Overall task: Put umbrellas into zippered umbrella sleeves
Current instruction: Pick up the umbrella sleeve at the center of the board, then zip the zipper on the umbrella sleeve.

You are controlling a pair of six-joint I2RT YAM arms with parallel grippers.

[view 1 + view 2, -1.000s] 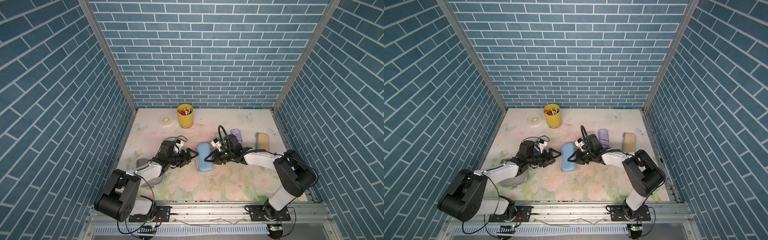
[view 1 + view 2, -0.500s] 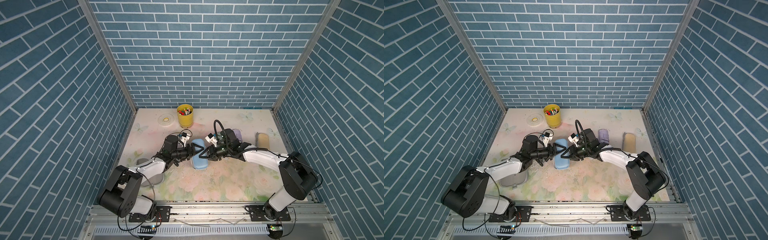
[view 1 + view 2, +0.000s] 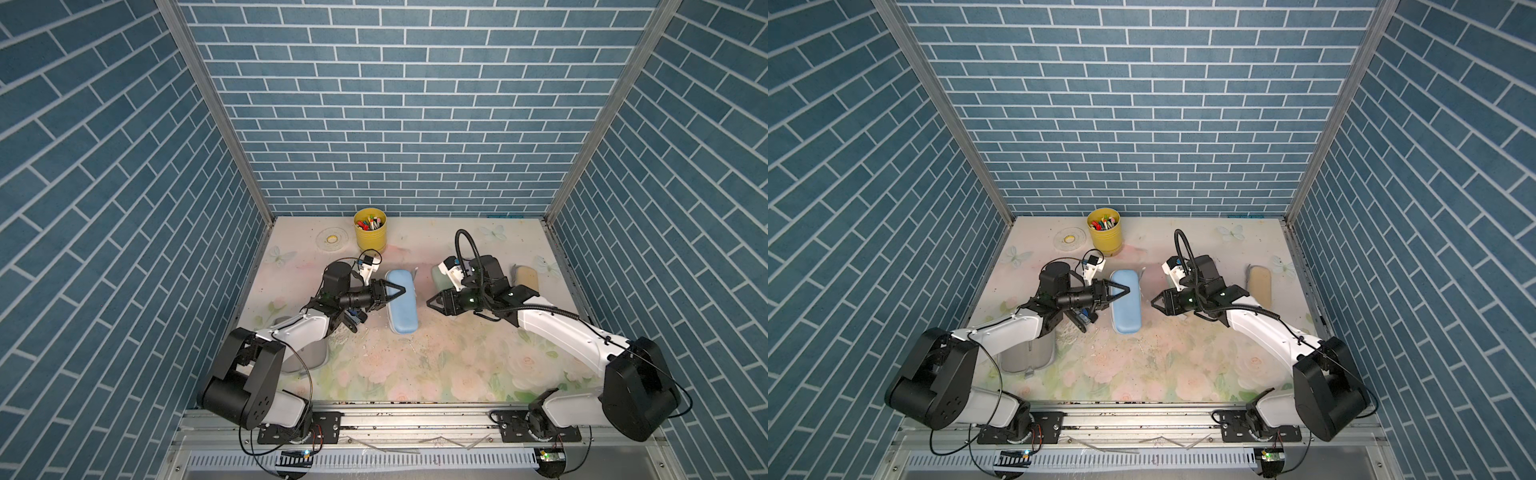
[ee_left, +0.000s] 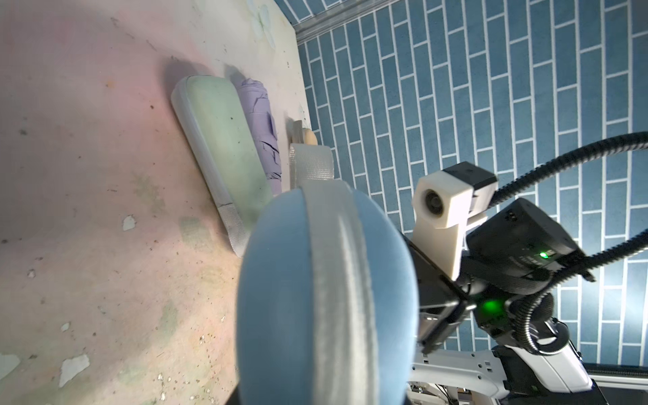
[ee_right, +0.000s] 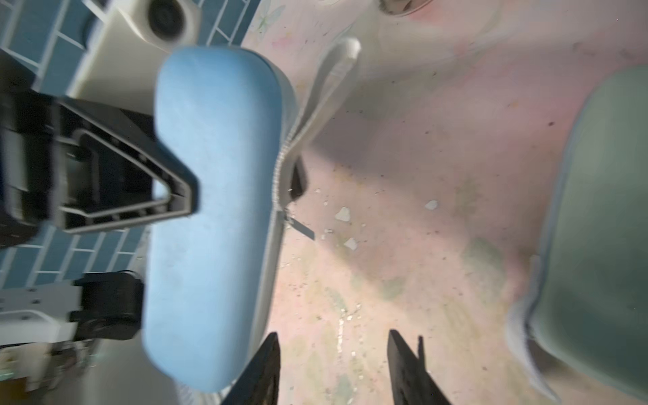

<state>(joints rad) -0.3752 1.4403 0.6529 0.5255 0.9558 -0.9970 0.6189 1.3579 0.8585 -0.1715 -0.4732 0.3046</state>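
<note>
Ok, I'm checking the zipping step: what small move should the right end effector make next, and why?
Probably ease the right end effector forward to the zip pull and pinch it. The left end effector clamps the light blue sleeve from above and below. The pull sticks out of the edge facing the right end effector, whose jaws stand open, empty and short of the sleeve.

The left claw (image 3: 398, 289), which stood open beside the blue sleeve (image 3: 403, 316), now clamps it; the right claw (image 3: 430, 302) is off the sleeve and backs away, jaws apart.
</note>
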